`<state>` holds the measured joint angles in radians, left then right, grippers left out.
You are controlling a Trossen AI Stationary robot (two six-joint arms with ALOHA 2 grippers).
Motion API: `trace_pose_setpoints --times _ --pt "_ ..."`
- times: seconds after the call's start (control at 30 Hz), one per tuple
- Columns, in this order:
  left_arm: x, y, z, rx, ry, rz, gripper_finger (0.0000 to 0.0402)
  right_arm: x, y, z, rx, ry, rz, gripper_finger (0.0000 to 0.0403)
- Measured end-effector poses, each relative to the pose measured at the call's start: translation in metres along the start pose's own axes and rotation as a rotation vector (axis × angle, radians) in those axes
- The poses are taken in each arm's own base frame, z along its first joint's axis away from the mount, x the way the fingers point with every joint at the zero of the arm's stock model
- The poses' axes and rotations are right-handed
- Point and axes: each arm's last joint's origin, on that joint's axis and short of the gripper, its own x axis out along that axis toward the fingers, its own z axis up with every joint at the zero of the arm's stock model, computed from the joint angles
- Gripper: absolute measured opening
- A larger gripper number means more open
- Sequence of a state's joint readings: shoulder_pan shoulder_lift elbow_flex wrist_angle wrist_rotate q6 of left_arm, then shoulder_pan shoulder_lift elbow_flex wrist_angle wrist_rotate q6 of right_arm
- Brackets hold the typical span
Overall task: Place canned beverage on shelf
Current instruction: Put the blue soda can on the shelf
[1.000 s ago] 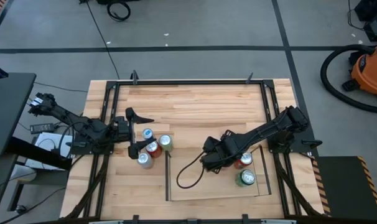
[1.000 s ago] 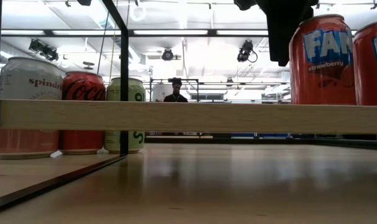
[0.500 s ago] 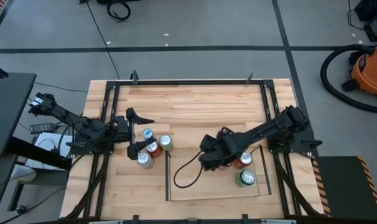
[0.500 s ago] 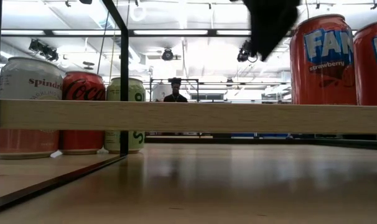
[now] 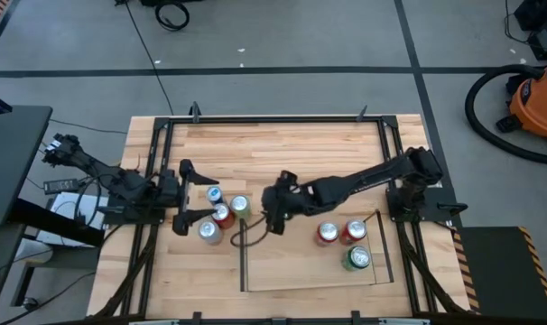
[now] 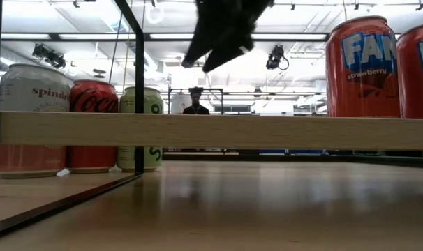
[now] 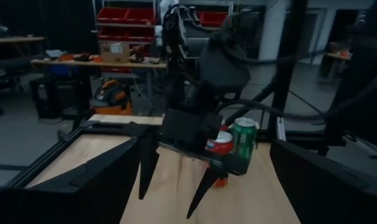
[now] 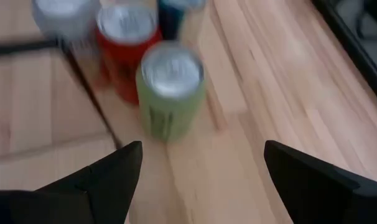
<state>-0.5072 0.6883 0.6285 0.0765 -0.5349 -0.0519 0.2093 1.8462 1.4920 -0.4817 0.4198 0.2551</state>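
Several cans stand together on the tabletop at the left: a pale green one [image 5: 240, 206] [image 8: 172, 87], a red one [image 5: 223, 215] [image 8: 127, 43], a silver one [image 5: 208, 232] and a blue-topped one [image 5: 214, 193]. The shelf [image 5: 292, 271] [image 6: 211, 130] bears two red cans [image 5: 326, 234] [image 5: 355, 231] and a green can [image 5: 356, 259]. My right gripper [image 5: 266, 217] [image 8: 198, 171] is open and empty, just right of the pale green can and above it. My left gripper [image 5: 210, 196] is open, high above the tabletop near the can group, touching nothing.
A black frame [image 5: 273, 118] runs along the table's edges. A dark cable [image 5: 248, 236] hangs from my right arm over the shelf's left edge. In the low view the shelf's dark rods [image 6: 138, 84] stand before the left cans. Bare wood lies at the far side [image 5: 292, 149].
My right gripper has gone from over the shelf toward the table's left edge, up to the group of cans. A red can now shows on the shelf where the gripper stood. My left gripper has drawn back a little toward the left edge.
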Motion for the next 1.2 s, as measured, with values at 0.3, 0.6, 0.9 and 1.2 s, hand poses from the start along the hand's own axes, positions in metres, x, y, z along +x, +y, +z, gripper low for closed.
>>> trace_pose_setpoints --times 0.3,0.6,0.9,1.2 --pt "-0.001 0.001 -0.003 0.015 0.033 0.013 0.0368 0.029 -0.027 0.011 -0.002 -0.304 0.144 0.0348" --pt "-0.003 0.004 -0.001 0.029 0.011 0.072 0.0368 0.046 -0.043 -0.010 0.043 -0.503 0.187 0.0348" --pt "-0.002 0.008 0.000 0.051 0.005 0.112 0.0368 0.042 -0.036 -0.008 0.051 -0.517 0.190 0.0348" --pt "-0.001 0.012 -0.022 -0.011 0.192 0.164 0.0368 0.001 -0.033 -0.016 0.010 -0.323 0.031 0.0348"
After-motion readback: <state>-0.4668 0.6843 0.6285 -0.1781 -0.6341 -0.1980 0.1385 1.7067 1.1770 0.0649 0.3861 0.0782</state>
